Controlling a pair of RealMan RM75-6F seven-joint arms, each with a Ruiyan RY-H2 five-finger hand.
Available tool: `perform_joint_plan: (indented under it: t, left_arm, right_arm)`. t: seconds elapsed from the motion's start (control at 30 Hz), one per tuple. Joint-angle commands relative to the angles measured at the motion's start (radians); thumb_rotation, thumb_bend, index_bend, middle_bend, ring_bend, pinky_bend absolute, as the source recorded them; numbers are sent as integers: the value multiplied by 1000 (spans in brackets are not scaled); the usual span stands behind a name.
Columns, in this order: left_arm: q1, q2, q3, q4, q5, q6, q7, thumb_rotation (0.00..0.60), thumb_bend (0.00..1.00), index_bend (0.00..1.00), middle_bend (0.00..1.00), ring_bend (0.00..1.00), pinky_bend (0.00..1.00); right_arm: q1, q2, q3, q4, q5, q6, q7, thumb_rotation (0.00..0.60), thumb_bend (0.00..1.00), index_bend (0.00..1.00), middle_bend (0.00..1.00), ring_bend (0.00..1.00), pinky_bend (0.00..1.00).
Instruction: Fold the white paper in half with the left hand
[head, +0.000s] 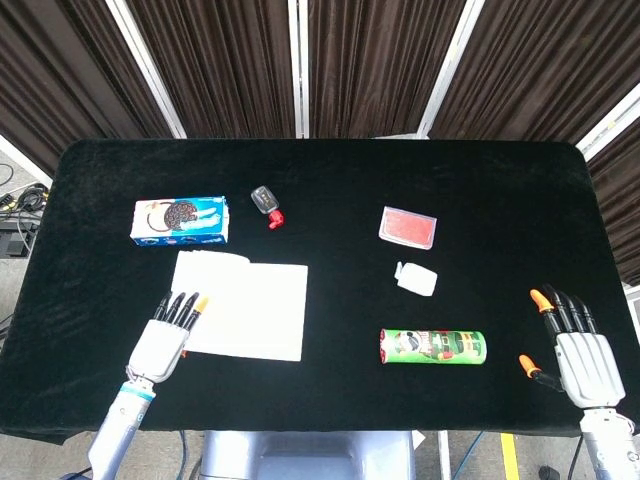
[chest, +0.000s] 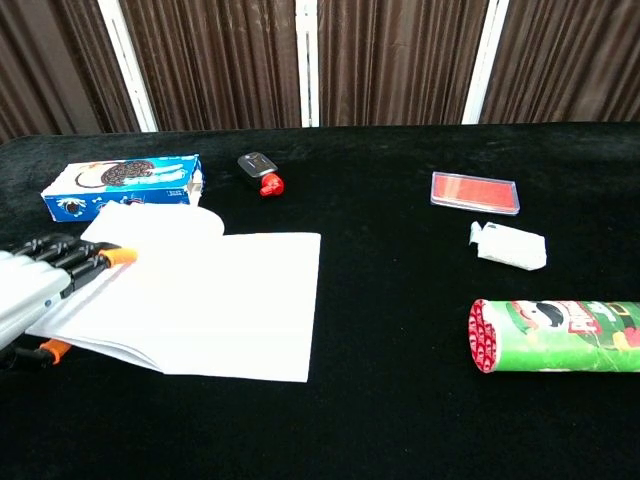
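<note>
The white paper (head: 245, 309) lies on the black bench (head: 330, 180), a little left of the middle and toward the near edge. It is already partly doubled: in the chest view the paper (chest: 200, 300) shows two layers along its near left edge, and its far left corner is curled upward, close to the cookie box (chest: 122, 186).

The left hand (head: 163, 340) is at about 8 o'clock from the paper's centre. Its fingers (head: 185, 306) are straight and lie close together, pointing toward 12 o'clock, and their tips rest on the left border of the sheet. The hand grips the paper's left edge. In the chest view the same hand (chest: 35, 285) comes in from the left edge, flat, with the orange fingertip over the paper and the orange thumb tip under its edge.

The right hand (head: 580, 350) is at the near right corner of the bench, well apart from the paper. Its fingers are spread and straight and it holds nothing.

The cookie box (head: 181, 220) is at 11 o'clock from the paper. A small dark bottle with a red cap (head: 267, 205) lies at 12 o'clock. At 3 o'clock from the paper, there is a small white packet (head: 416, 277), with a red flat case (head: 408, 227) beyond it. A green chip can (head: 433, 346) lies on its side at 4 o'clock.
</note>
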Motion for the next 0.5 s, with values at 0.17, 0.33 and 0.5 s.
perform_joint_plan:
  t: [0.17,0.33,0.5]
  left_arm:
    - [-28,31,-23,-84,77,64,34,600,590,0,0,0,0]
    - [-66,34,-76,-125,64,49,70,600,574,0,0,0,0]
    - [-105,21,-124,-135,37,25,105,600,458,0,0,0,0]
  right_arm:
    - [-1,2,2,-4,-1,5,1,600,136,24,0,0,0]
    - [-5,10,5,-12,-5,19,6,600,136,24,0,0,0]
    - [-8,18,10,-17,-4,28,16,600,135,24,0,0,0]
